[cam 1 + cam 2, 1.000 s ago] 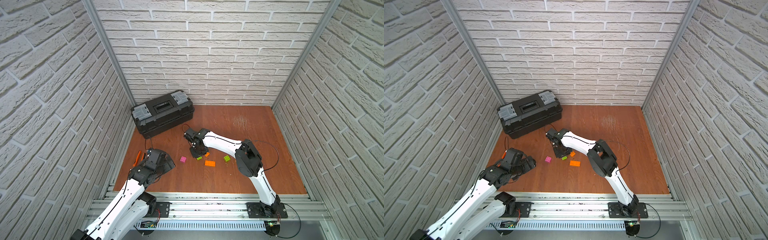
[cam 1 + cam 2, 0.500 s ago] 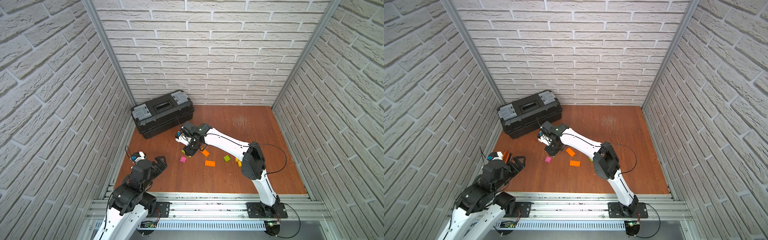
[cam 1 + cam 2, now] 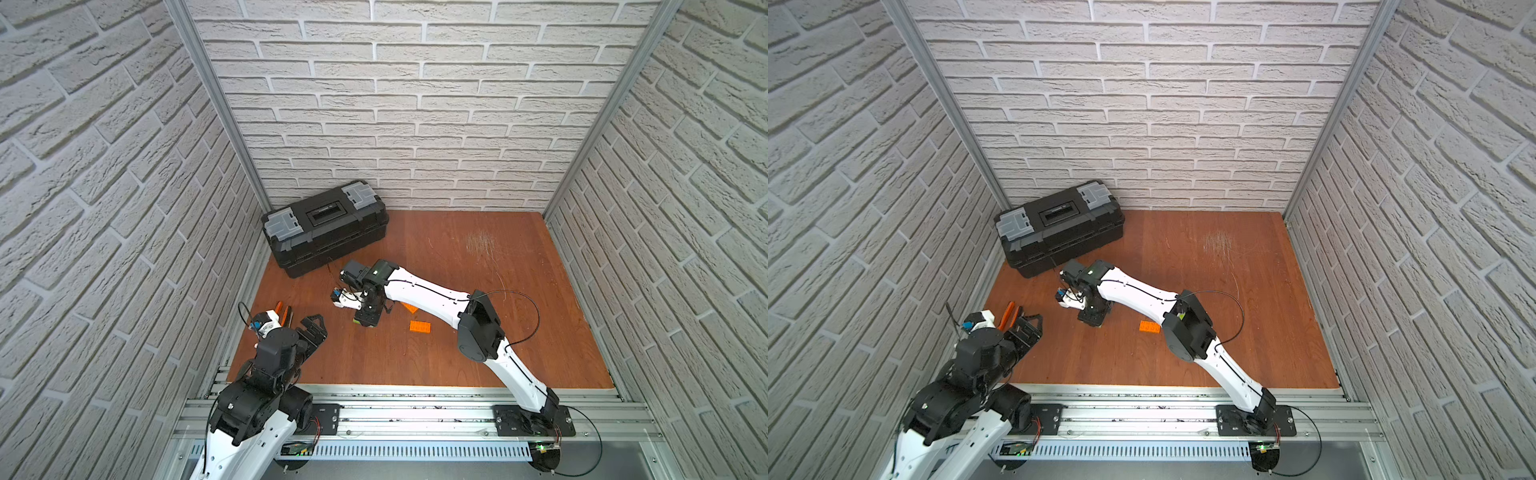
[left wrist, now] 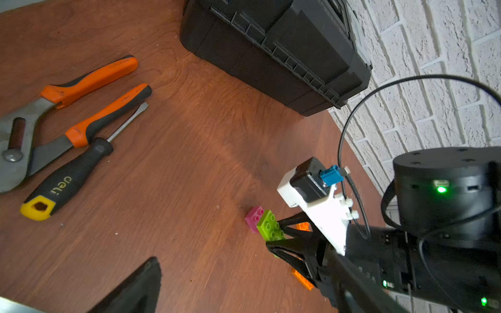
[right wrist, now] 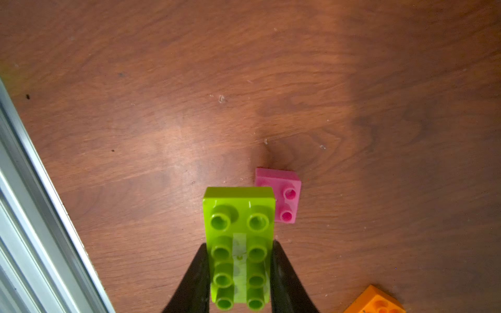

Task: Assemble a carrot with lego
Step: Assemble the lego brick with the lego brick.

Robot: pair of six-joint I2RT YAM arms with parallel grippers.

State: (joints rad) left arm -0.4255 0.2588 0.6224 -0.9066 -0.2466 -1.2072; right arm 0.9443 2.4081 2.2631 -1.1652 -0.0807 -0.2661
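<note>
My right jaws clench the lime-green brick (image 5: 238,244) by its long sides, likely light, rigid and slick, while my left jaws stand released.

pink brick (image 5: 288,189): half covered by the lime-green brick (image 5: 238,206) in the right wrist view; out of sight under the right tool (image 3: 366,320) in both top views
lime-green brick, from above: only a sliver at the tool's tip
orange brick (image 3: 409,308), 3 o'clock of the right tool: mostly under the right arm (image 3: 424,291)
orange corner (image 5: 375,302): cut by the picture's edge
pliers (image 4: 81,81): head cut by the edge
left tool (image 3: 313,330): both fingers show in its wrist view, cropped
</note>
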